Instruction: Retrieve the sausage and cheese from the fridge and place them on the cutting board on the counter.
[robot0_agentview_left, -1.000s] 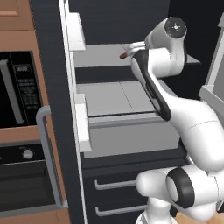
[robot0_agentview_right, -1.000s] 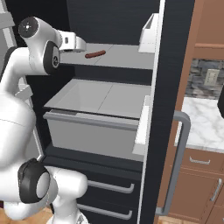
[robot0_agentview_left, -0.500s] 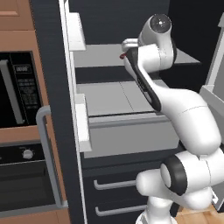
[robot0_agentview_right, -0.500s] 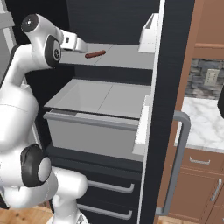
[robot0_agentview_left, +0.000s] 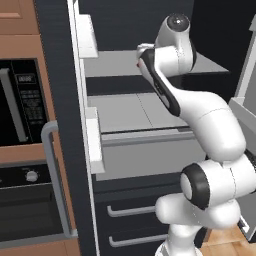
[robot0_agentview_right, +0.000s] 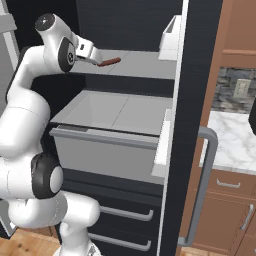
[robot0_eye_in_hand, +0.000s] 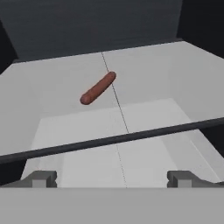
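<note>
The sausage (robot0_eye_in_hand: 98, 88) is a short reddish-brown cylinder lying alone on the upper grey shelf (robot0_agentview_right: 142, 65) of the open dark fridge (robot0_agentview_right: 192, 75). In the hand view it lies ahead of my gripper (robot0_eye_in_hand: 113, 178), whose two dark fingertips (robot0_eye_in_hand: 41, 178) stand wide apart with nothing between them. From the right base view my gripper (robot0_agentview_right: 98, 58) hovers just left of the sausage (robot0_agentview_right: 110, 61), apart from it. In the left base view the hand (robot0_agentview_left: 143, 54) hides most of the sausage. The cheese and cutting board are out of view.
A large grey bin (robot0_agentview_right: 107, 145) juts out below the shelf, with two dark drawers (robot0_agentview_right: 125, 215) under it. White door bins (robot0_agentview_left: 92, 135) line the open door. A black oven and microwave (robot0_agentview_left: 22, 115) stand left; a marble-topped brown cabinet (robot0_agentview_right: 230, 145) stands right.
My arm's upper links have swung round and the gripper has edged a little closer to the sausage. The sausage has not moved and the jaws stay wide.
</note>
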